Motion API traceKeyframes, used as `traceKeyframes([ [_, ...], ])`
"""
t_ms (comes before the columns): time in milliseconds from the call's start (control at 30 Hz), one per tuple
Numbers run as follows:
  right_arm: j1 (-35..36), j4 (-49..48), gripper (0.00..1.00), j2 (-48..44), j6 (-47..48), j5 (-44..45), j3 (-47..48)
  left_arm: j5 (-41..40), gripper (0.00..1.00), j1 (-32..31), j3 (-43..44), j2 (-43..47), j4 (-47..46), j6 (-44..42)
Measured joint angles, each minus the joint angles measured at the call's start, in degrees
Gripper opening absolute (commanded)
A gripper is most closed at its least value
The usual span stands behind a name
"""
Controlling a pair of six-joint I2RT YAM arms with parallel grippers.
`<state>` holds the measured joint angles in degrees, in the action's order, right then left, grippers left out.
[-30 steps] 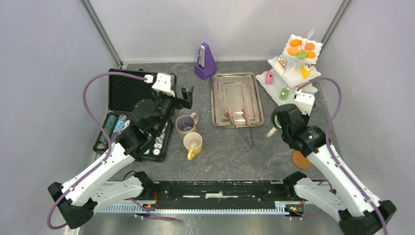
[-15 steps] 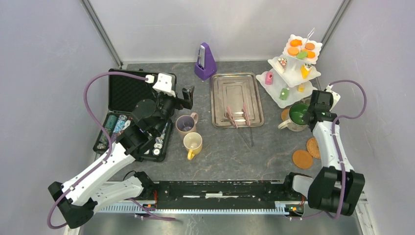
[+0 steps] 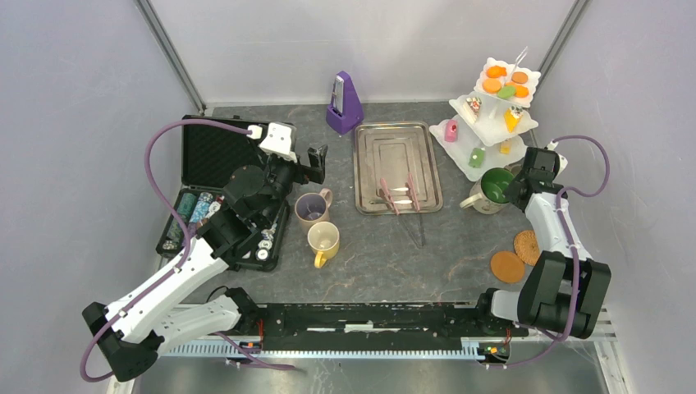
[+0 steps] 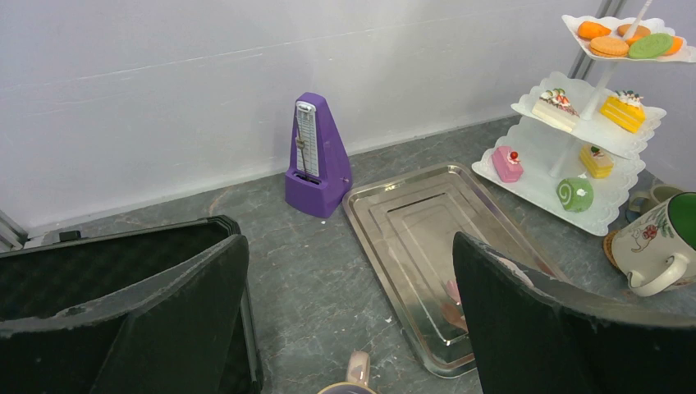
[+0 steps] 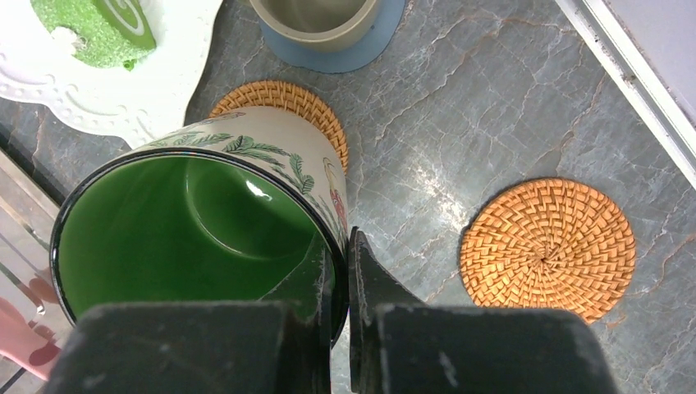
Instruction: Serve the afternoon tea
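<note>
Both end effectors were in view. The right end effector [image 5: 343, 250] was pinched closed on the rim of the big cream leaf-patterned mug with a green inside [image 5: 189, 213], one finger inside the wall and the other outside. The left end effector [image 4: 349, 246] hovered with its jaws spread wide and nothing between them, above the grey worktop [image 3: 369, 254] beside the open black case [image 3: 215, 156] of striped poker chips [image 3: 187, 209].

Nearest the arm bases, two round coasters, one woven and one smooth, lay bare on the right side of the worktop, just beside each other. Left of centre stood the yellow mug [image 3: 322, 240], and just behind it the mauve mug [image 3: 311, 208]. Farther back lay the rectangular steel tray [image 3: 396, 156], with two pink tongs [image 3: 386, 195] across its near edge. To its right, the gripped mug sat over a third coaster [image 5: 283, 94], close to the bottom tier of the white three-tier scalloped stand [image 3: 462, 144]; whether it rested on that coaster or hung just above it could not be told. Behind it an olive mug [image 5: 316, 16] stood on a round blue coaster [image 5: 369, 49]. The stand carried small toy pastries [image 3: 492, 84] in orange, green, pink and yellow. Farthest back stood the purple pyramid-shaped metronome [image 3: 345, 103].
</note>
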<state>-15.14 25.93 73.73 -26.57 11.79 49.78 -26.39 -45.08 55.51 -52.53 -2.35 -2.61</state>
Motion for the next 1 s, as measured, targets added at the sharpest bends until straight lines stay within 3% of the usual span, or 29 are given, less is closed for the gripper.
traceKeyframes([
  [1000,-0.68,-0.2,0.0,5.99,0.11,2.25,4.61,0.0,1.0,0.0,0.0,-0.37,0.0,0.0],
])
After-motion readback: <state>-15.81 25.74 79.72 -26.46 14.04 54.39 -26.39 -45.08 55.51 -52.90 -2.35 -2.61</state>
